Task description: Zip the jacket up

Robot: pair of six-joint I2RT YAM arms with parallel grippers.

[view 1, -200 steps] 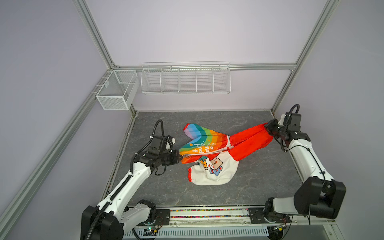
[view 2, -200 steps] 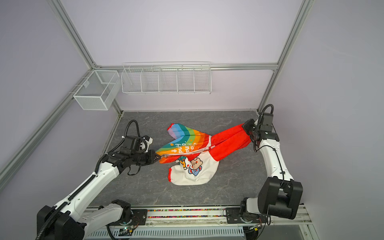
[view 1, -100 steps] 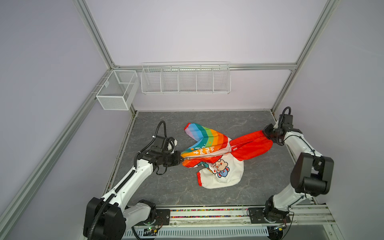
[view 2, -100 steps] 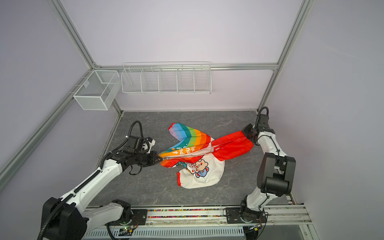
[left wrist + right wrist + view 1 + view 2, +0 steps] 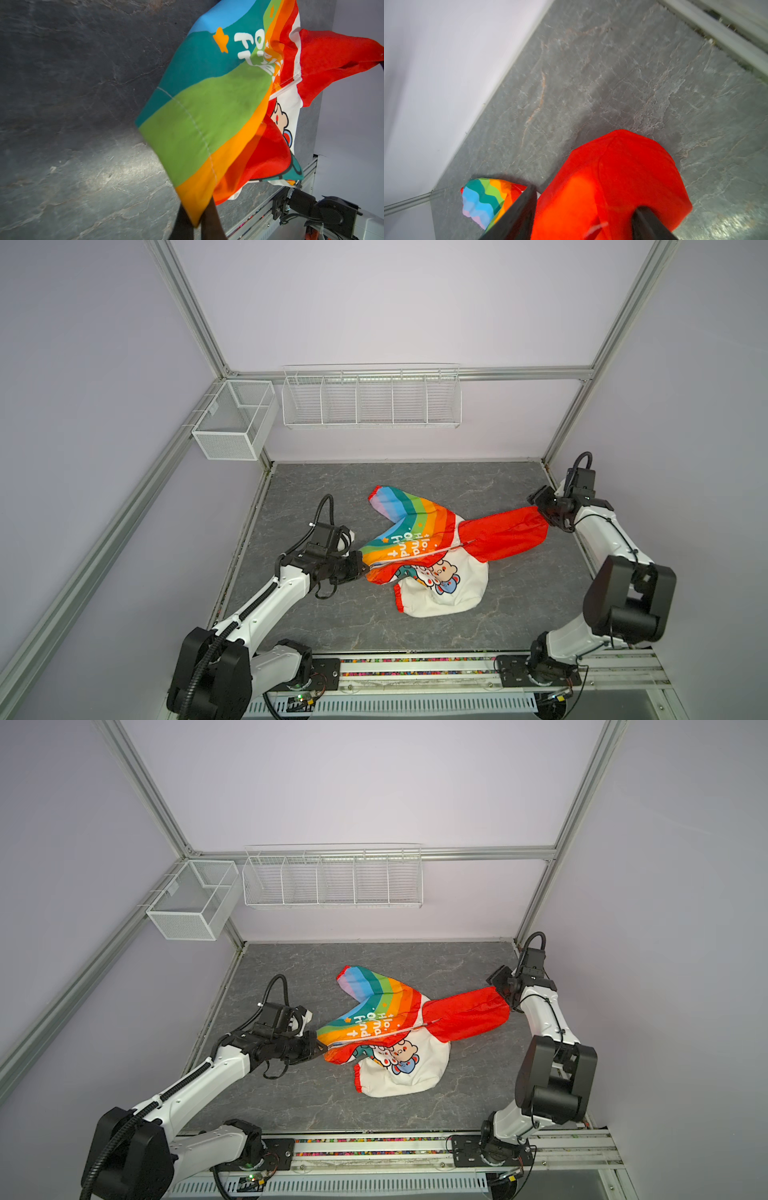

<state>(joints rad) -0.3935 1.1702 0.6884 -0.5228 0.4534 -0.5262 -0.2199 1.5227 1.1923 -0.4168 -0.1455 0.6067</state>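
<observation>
Leftward, jacket (image 5: 415,537) hem inside left pincer (image 5: 366,568) (clamped), hood (image 5: 505,533) rightward

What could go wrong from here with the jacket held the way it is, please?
1. The right claw stands open around the hood, so the jacket may go slack and the zipper line sag.
2. Only the left claw grips, pinching the hem corner; a pull might drag the whole jacket across the table.
3. The white half lies bunched under the zipper, so loose fabric could snag there.
</observation>
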